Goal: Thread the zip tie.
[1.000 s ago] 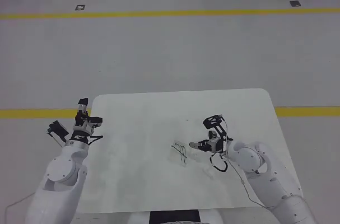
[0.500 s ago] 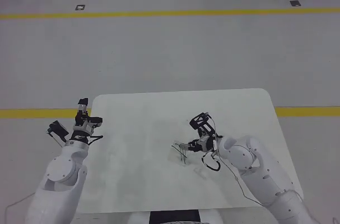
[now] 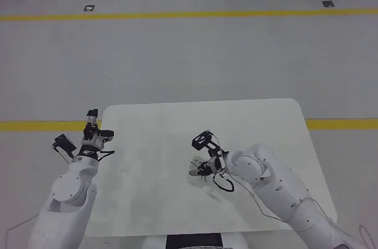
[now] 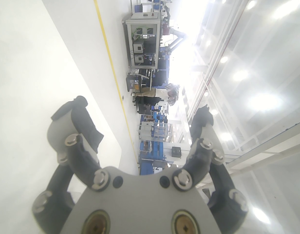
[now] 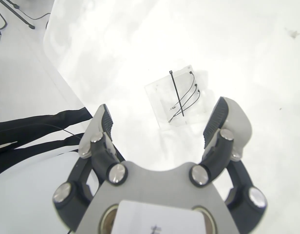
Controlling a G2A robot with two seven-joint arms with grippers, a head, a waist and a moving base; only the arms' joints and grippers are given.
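Note:
Several thin black zip ties (image 5: 182, 96) lie crossed on a small clear plate (image 5: 159, 91) on the white table (image 3: 257, 124). My right gripper (image 5: 162, 116) hangs just above the near side of that plate, open, with nothing between its ribbed pads (image 5: 214, 116). From above, the right gripper (image 3: 200, 167) sits over the ties near the table's middle and hides most of them. My left gripper (image 3: 98, 124) is held at the table's left edge, far from the ties. Its wrist view shows the left gripper (image 4: 140, 109) open and empty, pointing out into the room.
A rounded table corner (image 5: 49, 42) lies not far past the plate. Beyond it, black cables and a stand leg (image 5: 16, 13) are on the floor. A small white scrap (image 5: 292, 34) rests on the tabletop. Bare table surrounds the plate.
My right arm has swung left across the table, bringing its open gripper from beside the plate to above the zip ties. The left arm has stayed still.

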